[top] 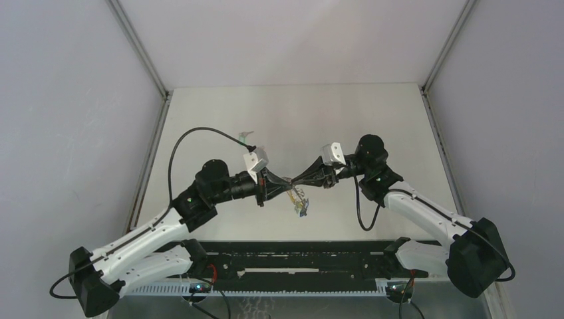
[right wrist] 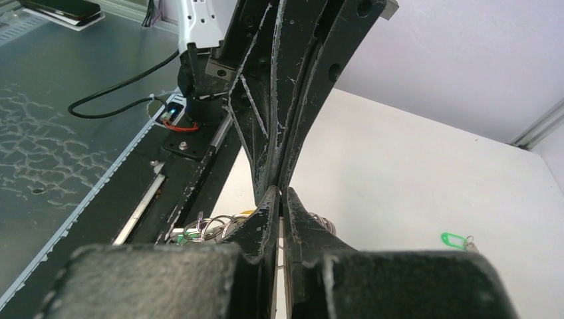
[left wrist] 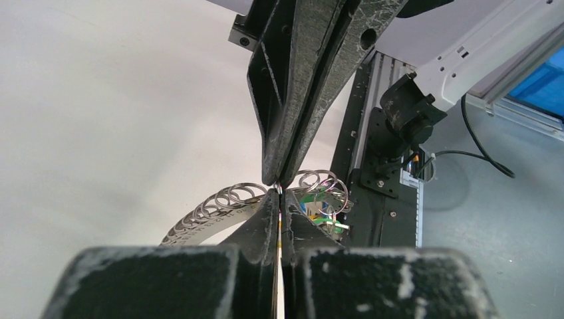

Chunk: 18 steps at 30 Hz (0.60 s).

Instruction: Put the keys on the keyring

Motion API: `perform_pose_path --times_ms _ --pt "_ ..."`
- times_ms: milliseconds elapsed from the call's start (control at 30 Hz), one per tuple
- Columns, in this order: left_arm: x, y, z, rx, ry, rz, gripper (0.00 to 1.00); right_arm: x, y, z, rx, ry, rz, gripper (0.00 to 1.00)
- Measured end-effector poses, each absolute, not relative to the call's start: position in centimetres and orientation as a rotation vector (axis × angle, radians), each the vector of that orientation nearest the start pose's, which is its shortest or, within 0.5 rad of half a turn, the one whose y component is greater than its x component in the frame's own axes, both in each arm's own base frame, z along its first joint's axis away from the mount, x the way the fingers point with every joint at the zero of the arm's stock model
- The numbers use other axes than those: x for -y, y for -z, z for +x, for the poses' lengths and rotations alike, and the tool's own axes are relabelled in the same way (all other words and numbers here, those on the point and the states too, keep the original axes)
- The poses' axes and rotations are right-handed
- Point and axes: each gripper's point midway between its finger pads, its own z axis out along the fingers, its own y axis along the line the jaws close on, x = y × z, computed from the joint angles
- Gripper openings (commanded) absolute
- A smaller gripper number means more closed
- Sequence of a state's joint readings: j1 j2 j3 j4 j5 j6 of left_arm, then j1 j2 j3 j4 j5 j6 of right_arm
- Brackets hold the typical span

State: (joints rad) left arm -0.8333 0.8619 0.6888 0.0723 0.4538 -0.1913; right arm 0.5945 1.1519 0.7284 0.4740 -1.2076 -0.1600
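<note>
Above the middle of the table, my left gripper [top: 286, 182] [left wrist: 279, 194] and right gripper [top: 296, 179] [right wrist: 280, 194] meet tip to tip. Both are shut on the keyring [top: 298, 201], which hangs just below them. In the left wrist view it is a pale numbered strip carrying several silver rings [left wrist: 226, 199], with more rings and green tags [left wrist: 324, 199] on the other side. A thin piece of it sits pinched between each pair of fingers. One key with a green tag [top: 247, 136] [right wrist: 455, 239] lies alone on the table, behind the left arm. The other keys cannot be made out.
A black rail [top: 299, 266] with cables runs along the near edge between the arm bases. Grey walls close in the white table [top: 299, 119] at the back and on both sides.
</note>
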Motion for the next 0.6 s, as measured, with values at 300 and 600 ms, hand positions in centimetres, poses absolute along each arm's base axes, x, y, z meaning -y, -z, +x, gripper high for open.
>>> perform_pose_path --times_ms 300,600 --pt "27.7 -25.6 17.9 -1.738 1.038 0.629 0.00 -30.1 -27.5 18.0 -1.005 -1.111 -1.358 0.24" --pt "24.8 -22.8 20.6 -2.031 0.939 0.079 0.00 -31.2 -28.1 17.3 -1.016 -0.978 -1.331 0.30"
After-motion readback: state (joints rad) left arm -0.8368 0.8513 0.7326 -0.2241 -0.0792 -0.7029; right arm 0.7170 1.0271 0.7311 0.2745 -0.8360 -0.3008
